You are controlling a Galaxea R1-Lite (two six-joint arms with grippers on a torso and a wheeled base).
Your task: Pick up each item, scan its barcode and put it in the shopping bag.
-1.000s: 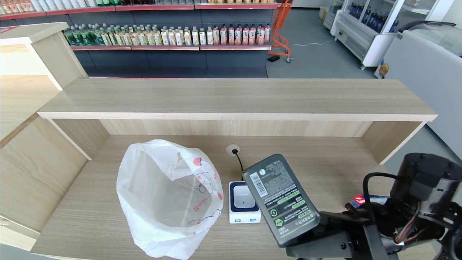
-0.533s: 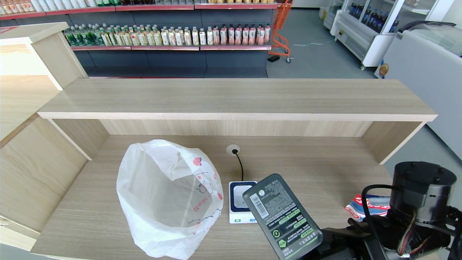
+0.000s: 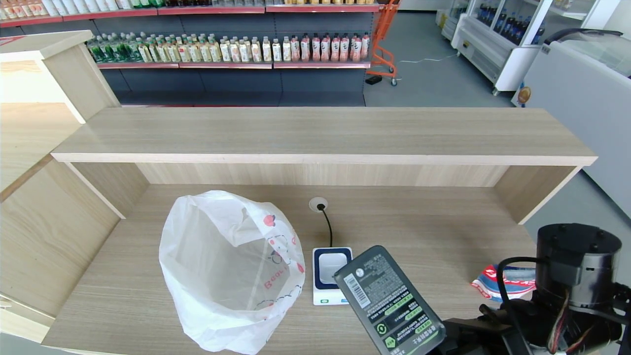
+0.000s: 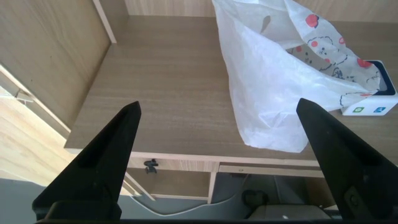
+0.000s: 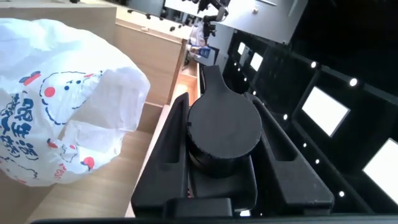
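The pack [image 3: 389, 301] is dark grey and flat, with a white barcode [image 3: 356, 291] near its far end and green labels lower down. It is up off the tabletop [image 3: 123, 296], tilted, print side up. Its far corner covers a corner of the scanner [image 3: 328, 264], a small white box with a dark frame. Just beside the scanner stands the bag [image 3: 231, 271]. It is thin white plastic with red cartoon prints, and its mouth is open. A red and blue packet [image 3: 503, 283] lies flat, well off to the right.

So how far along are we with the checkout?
Nothing looks bagged: the shopping bag appears empty. In hand: the right gripper holds the dark pouch by the scanner, barcode facing up. Whether it has scanned I cannot tell. Left: bag it, then handle the red-and-blue packet on the counter.
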